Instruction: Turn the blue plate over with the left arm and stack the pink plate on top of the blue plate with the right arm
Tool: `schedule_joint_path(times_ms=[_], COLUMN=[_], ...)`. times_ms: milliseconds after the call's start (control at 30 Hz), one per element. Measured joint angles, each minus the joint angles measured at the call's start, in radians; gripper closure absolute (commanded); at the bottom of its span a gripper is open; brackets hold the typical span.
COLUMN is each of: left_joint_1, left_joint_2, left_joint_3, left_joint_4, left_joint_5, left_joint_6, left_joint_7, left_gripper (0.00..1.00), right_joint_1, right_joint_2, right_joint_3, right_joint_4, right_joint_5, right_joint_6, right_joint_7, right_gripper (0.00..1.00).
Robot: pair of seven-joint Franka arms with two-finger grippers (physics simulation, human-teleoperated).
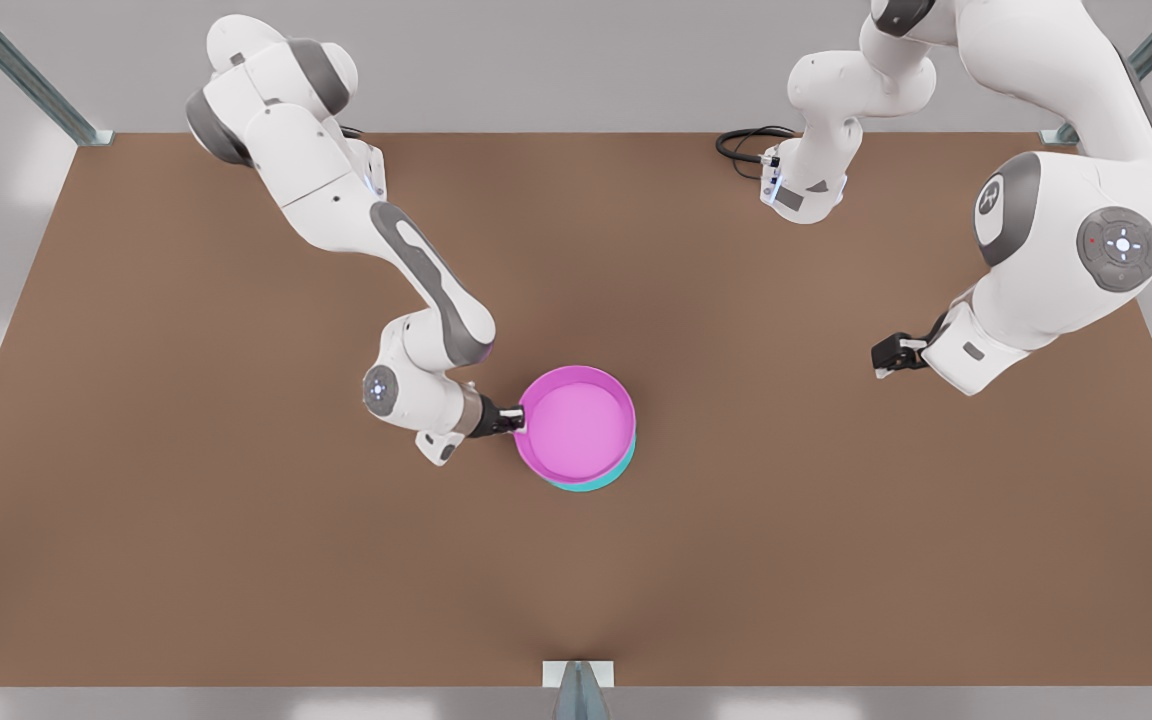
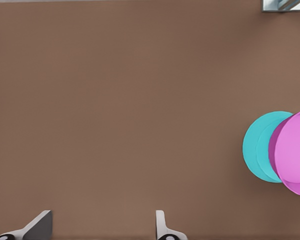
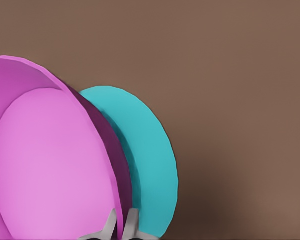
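White arms point(image 1: 336, 190), grey joints, black cable point(image 1: 744, 148)

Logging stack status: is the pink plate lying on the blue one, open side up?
Not yet. The pink plate is held open side up over the blue plate; the right gripper grips its rim.

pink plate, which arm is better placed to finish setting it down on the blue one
Right. The right claw is pinched on the pink plate rim, holding it directly over the blue plate. The left claw hangs open over bare table, well away from both plates.
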Motion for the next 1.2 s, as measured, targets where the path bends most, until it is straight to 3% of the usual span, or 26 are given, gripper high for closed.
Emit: schedule_joint_path(times_ms=[133,167,200,233,433,600,667,767,933,1067,1200], left_joint_1=[0.005,0.006,0.006,0.006,0.008,0.008,0.010,0.009,0.010,0.010,0.010], left_joint_2=[-0.001,-0.001,0.001,0.002,0.003,0.005,0.006,0.006,0.006,0.006,0.005], left_joint_3=[0.001,0.001,0.001,0.001,0.003,0.003,0.004,0.004,0.004,0.004,0.004], left_joint_4=[0.000,0.000,0.000,0.000,0.017,0.023,0.023,0.023,0.023,0.023,0.023], left_joint_5=[-0.004,-0.005,-0.006,-0.007,-0.006,-0.006,-0.006,-0.006,-0.006,-0.006,-0.006], left_joint_6=[-0.001,-0.001,-0.001,-0.001,-0.003,-0.004,-0.004,-0.004,-0.004,-0.004,-0.006], left_joint_7=[0.003,0.003,0.003,0.003,0.005,0.006,0.006,0.007,0.008,0.008,0.008], left_gripper=[0.00,0.00,0.00,0.00,0.00,0.00,0.00,0.00,0.00,0.00,0.00], right_joint_1=[0.034,0.036,0.036,0.036,0.028,0.022,0.030,-0.013,-0.121,-0.143,-0.152], right_joint_2=[0.001,0.001,0.001,0.001,-0.008,-0.096,-0.152,-0.157,-0.210,-0.359,-0.415], right_joint_3=[-0.026,-0.029,-0.031,-0.032,-0.042,-0.142,-0.242,-0.416,-0.461,-0.451,-0.442], right_joint_4=[-0.002,-0.003,-0.003,-0.002,0.002,-0.021,-0.010,0.237,0.575,0.544,0.497], right_joint_5=[-0.001,-0.002,-0.004,-0.005,-0.009,-0.015,-0.027,-0.153,-0.421,-0.516,-0.553], right_joint_6=[0.020,0.023,0.025,0.027,0.029,0.009,-0.043,-0.276,-0.722,-0.949,-1.061], right_joint_7=[0.037,0.045,0.054,0.062,0.104,0.129,0.138,0.147,0.134,0.119,0.108], right_gripper=[0.79,0.52,0.08,0.00,0.00,0.00,0.00,0.00,0.00,0.00,0.00])
